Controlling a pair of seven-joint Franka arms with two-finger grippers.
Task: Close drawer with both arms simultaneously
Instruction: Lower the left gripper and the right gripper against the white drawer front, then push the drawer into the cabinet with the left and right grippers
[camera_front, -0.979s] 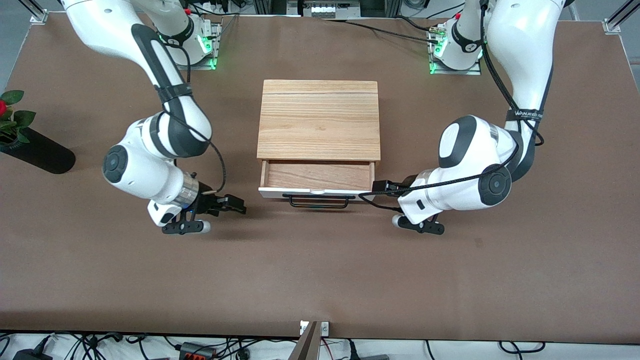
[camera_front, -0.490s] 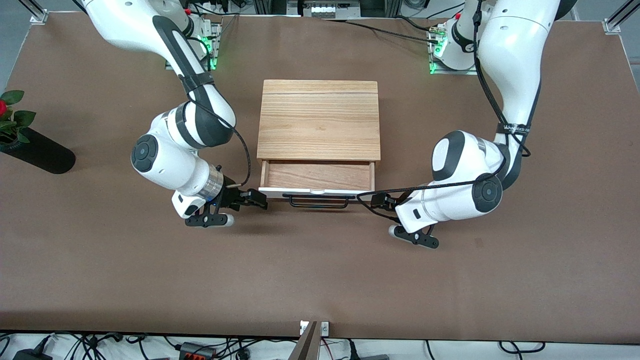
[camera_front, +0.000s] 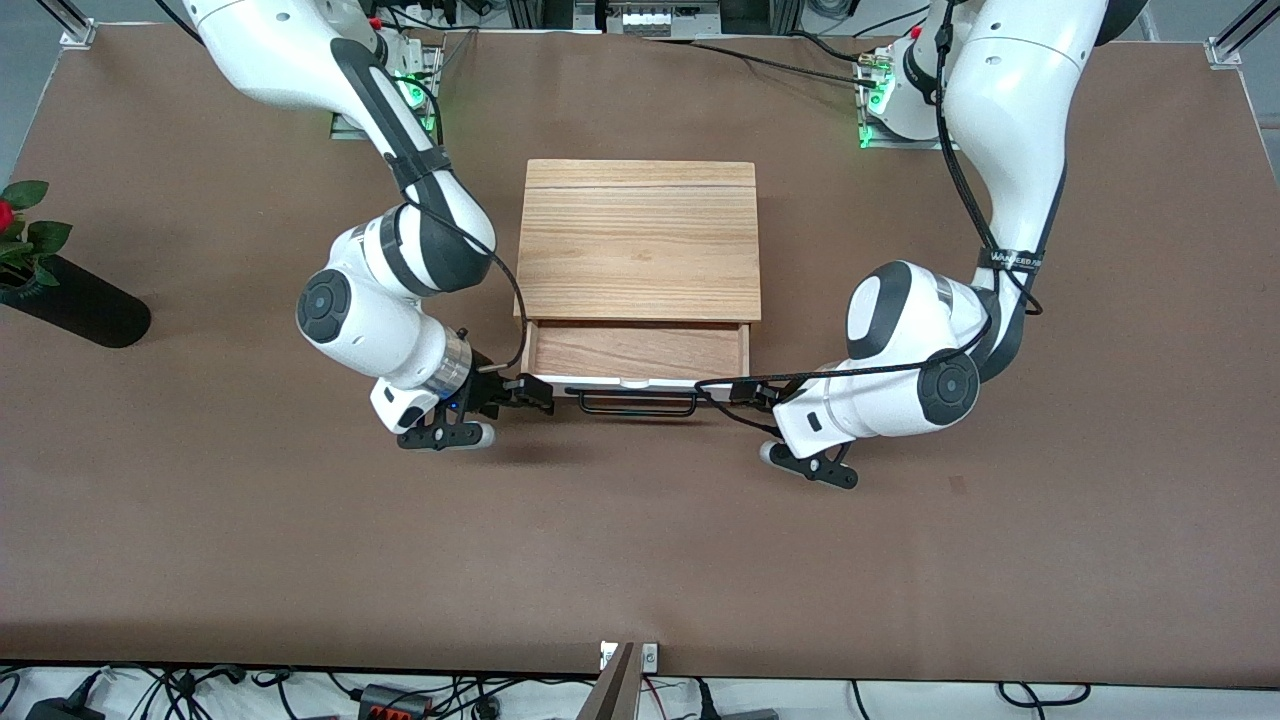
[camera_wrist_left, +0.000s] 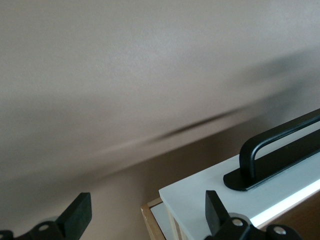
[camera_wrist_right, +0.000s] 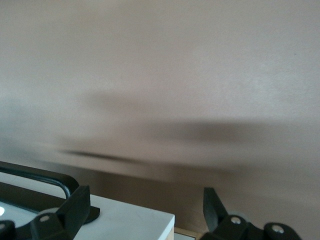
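Note:
The drawer (camera_front: 636, 352) stands partly pulled out of the wooden cabinet (camera_front: 638, 240), its white front panel and black bar handle (camera_front: 636, 403) facing the front camera. My right gripper (camera_front: 530, 392) is open at the panel's corner toward the right arm's end; in the right wrist view that corner (camera_wrist_right: 131, 220) and the handle's end (camera_wrist_right: 45, 177) lie between its fingertips (camera_wrist_right: 79, 204). My left gripper (camera_front: 750, 392) is open at the other corner; in the left wrist view the panel (camera_wrist_left: 235, 197) and handle (camera_wrist_left: 280, 147) lie by one fingertip (camera_wrist_left: 214, 207).
A black vase with a red rose (camera_front: 60, 295) lies at the right arm's end of the table. A small clamp (camera_front: 622, 668) sits at the table edge nearest the front camera. Brown tabletop (camera_front: 640, 540) stretches in front of the drawer.
My right arm has swung inward, bringing its gripper from beside the drawer to one front corner; my left gripper was already near the other. The drawer stands open about as much as before.

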